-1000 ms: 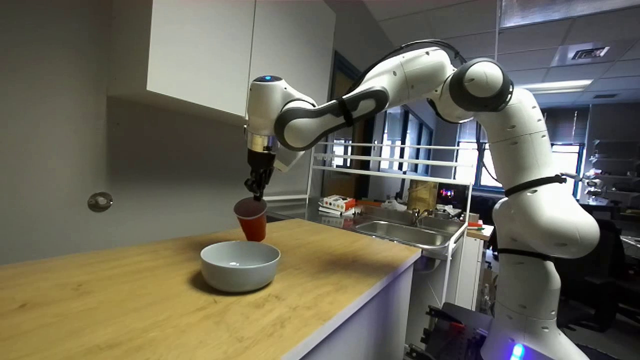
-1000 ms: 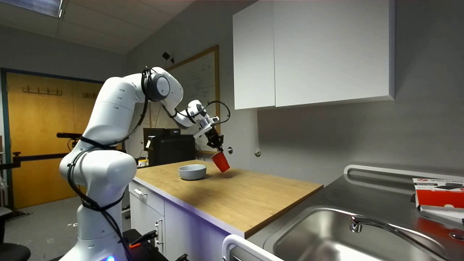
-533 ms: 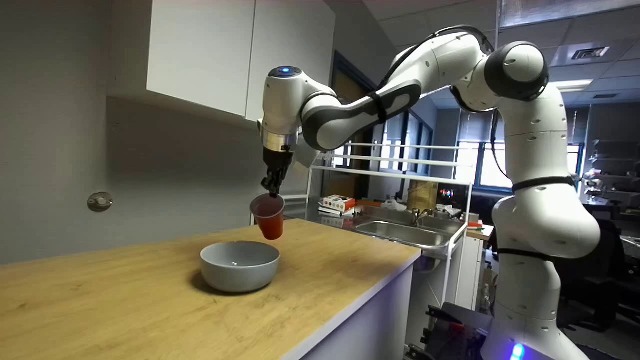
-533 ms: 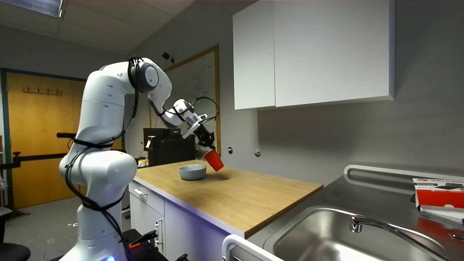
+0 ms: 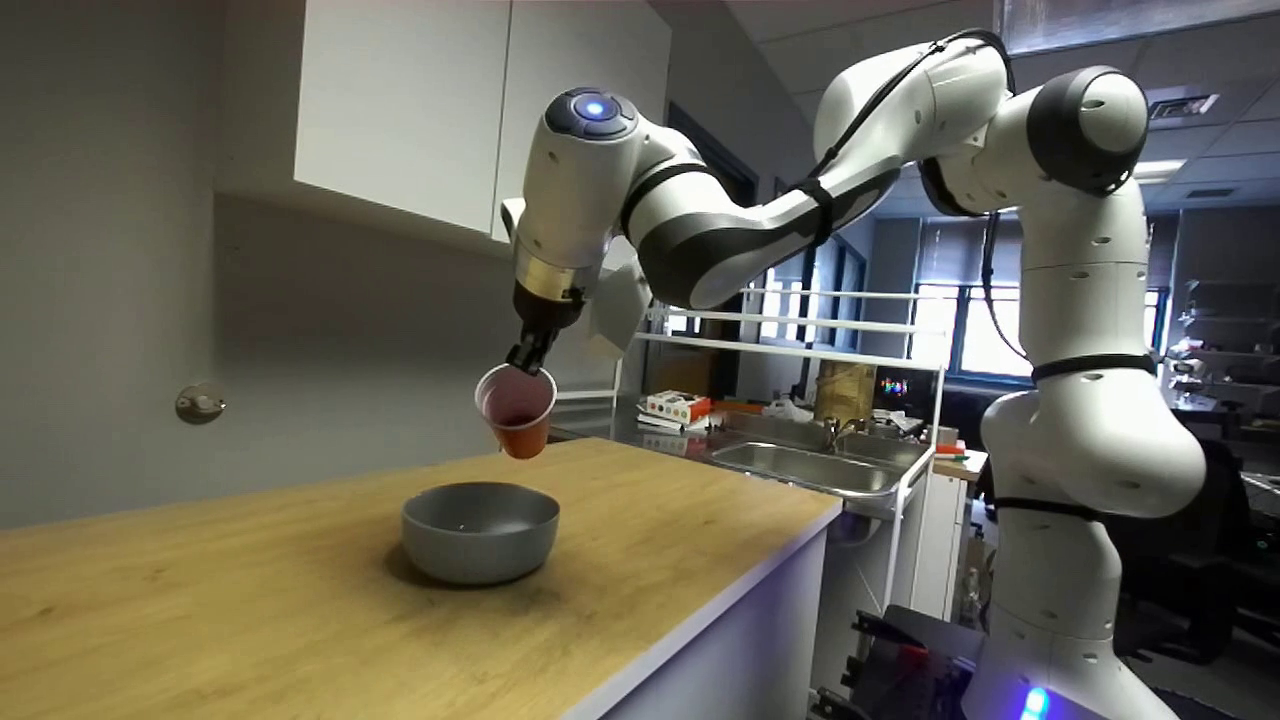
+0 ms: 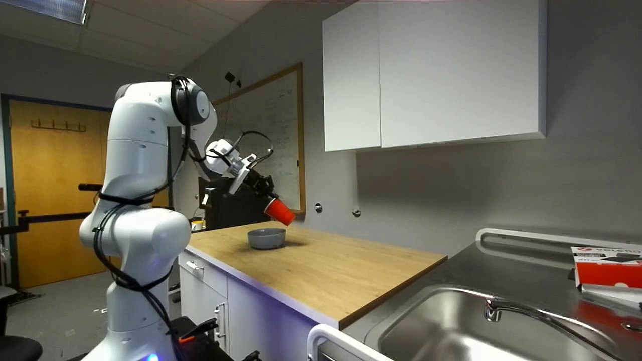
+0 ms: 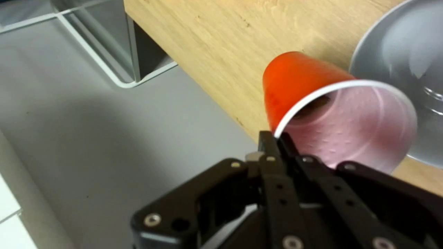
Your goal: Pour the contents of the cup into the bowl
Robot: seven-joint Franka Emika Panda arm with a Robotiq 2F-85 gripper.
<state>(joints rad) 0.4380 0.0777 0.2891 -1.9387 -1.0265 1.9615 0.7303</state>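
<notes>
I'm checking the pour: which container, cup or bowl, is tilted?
The red cup, tilted and pinched at its rim by the gripper; the grey bowl stands level on the wooden counter.

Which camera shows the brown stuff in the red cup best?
The wrist view: it looks into the tilted red cup, where brown stuff shows deep inside. In an exterior view, the cup's mouth faces us, and dark stuff shows at its bottom. In an exterior view where the cup's side faces us, the stuff is hidden.
</notes>
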